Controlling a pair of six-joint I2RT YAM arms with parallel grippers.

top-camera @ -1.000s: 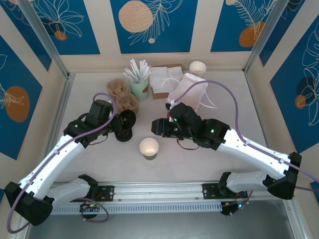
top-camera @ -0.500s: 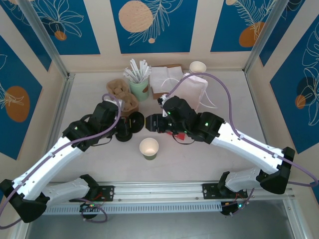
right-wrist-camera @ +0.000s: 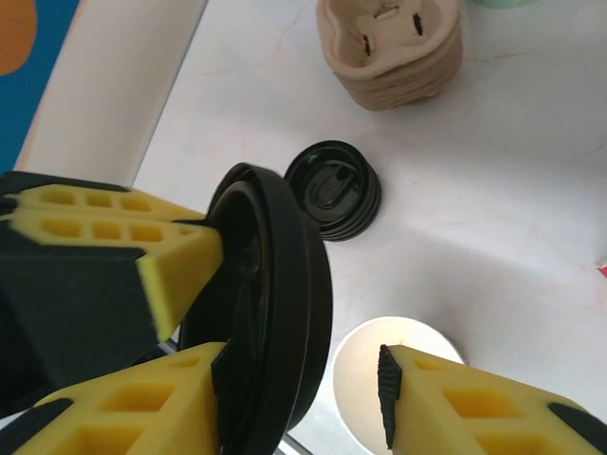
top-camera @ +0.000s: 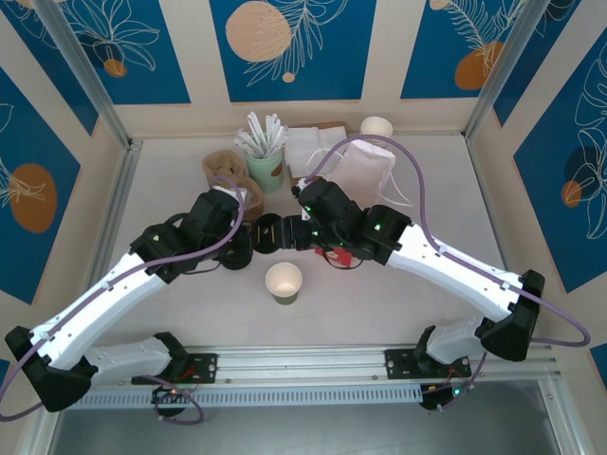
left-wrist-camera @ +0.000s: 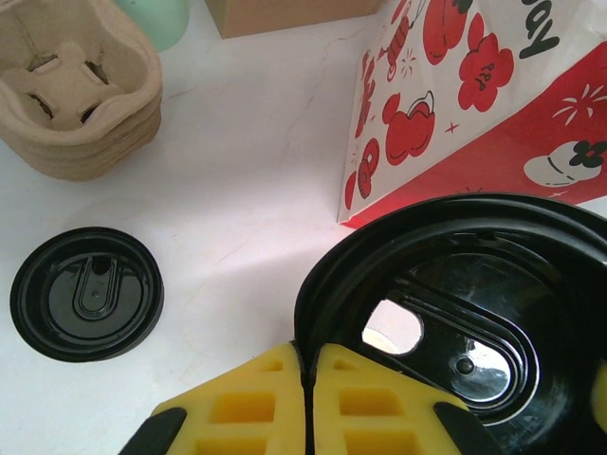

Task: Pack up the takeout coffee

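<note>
Both arms had swung inward, so the left gripper (left-wrist-camera: 305, 389), jaws pinching a black lid (left-wrist-camera: 531, 284) by its rim, met the right gripper (right-wrist-camera: 299, 398), jaws spread either side of it, likely for a handover, while the takeout coffee (top-camera: 284, 282) stood uncapped on the bench (top-camera: 360, 305) nearby.

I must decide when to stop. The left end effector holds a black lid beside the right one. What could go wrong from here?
The left end effector grips the lid by its rim alone; it may slip. The open right end effector is very close; the two could collide. A dropped lid might tip the uncovered cup.
</note>
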